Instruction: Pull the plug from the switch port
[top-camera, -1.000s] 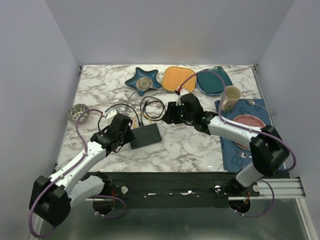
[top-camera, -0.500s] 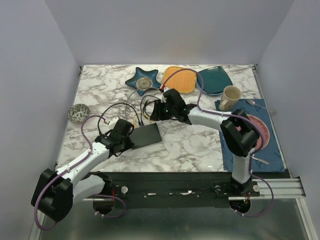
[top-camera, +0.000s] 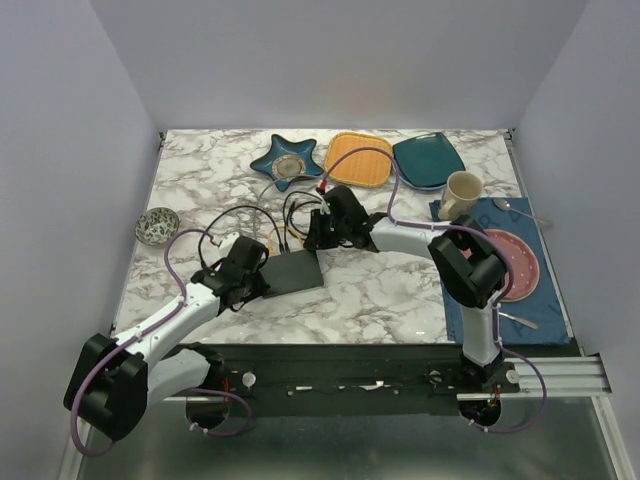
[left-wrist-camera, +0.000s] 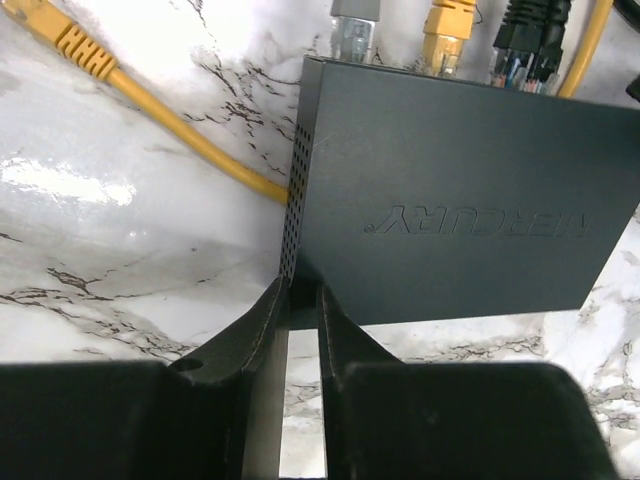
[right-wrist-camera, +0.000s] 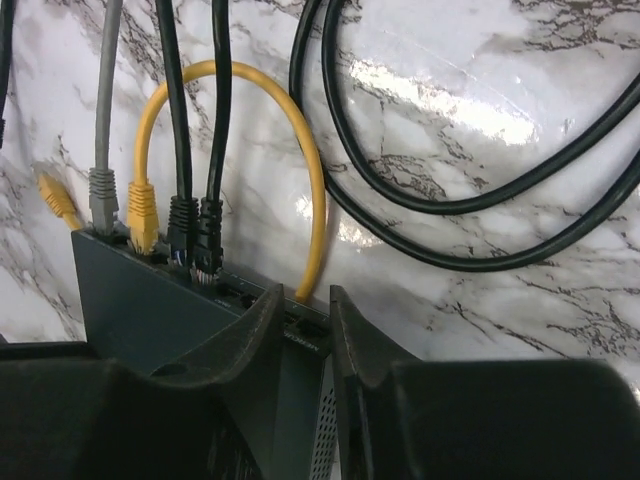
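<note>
The left gripper (left-wrist-camera: 303, 292) has pinched down on the corner of the switch (left-wrist-camera: 450, 200) nearest its own arm. Its fingers are clamped across the thin perforated side, where a moment ago they stood wider. That pins the box to the desk (left-wrist-camera: 120, 230), which I judge to be the hold for turning it. The switch lies a little left of the desk's middle, closer to the near edge than the far one, with its sockets facing the far edge.

The right gripper (right-wrist-camera: 300, 300) has swung in from the right side of the desk and now sits at the switch's socket edge. Its fingers straddle the corner of the switch, where no plug sits. The jaws have narrowed, but the contact is hidden, so I cannot tell whether they already bite on the box.

Further along the same edge sit two black plugs (right-wrist-camera: 195, 235), a yellow plug and a grey plug (right-wrist-camera: 103, 195). A loose yellow connector (right-wrist-camera: 55, 200) lies on the marble just beside the box's corner.

Both arms look placed. What remains is a sure grip and a turn of the switch, before the plug is pulled.
</note>
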